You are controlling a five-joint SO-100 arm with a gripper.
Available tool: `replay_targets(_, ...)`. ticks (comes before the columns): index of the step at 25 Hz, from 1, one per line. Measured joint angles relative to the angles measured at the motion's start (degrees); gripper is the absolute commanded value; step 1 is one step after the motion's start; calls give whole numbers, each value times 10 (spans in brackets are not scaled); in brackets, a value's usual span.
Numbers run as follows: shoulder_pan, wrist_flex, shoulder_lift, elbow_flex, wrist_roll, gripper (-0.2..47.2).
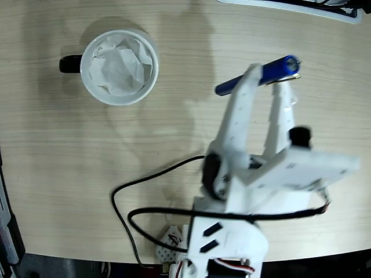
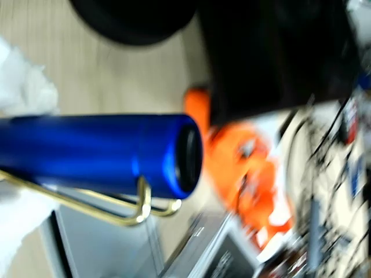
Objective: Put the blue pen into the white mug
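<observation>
Claw [image 1: 268, 78] clamped across the blue pen [image 1: 258, 76] mid-shaft, pen tilted and lifted off the tabletop [image 1: 174, 145], likely for carrying. White mug [image 1: 119, 67] sits well apart at about 9 o'clock from pen, paper-lined mouth up, ready to receive.

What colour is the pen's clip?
Gold, not silver; the clip on the blue pen shows best in the wrist view.

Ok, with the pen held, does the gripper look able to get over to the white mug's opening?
Probably yes: the gripper holds the blue pen, and bare table lies between it and the white mug.
</observation>
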Motion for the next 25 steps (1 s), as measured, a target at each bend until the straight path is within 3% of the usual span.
replay_targets(9,-90,-167,66,140,-96,1)
replay_targets(25,-240,-343,-31,192,-214,1)
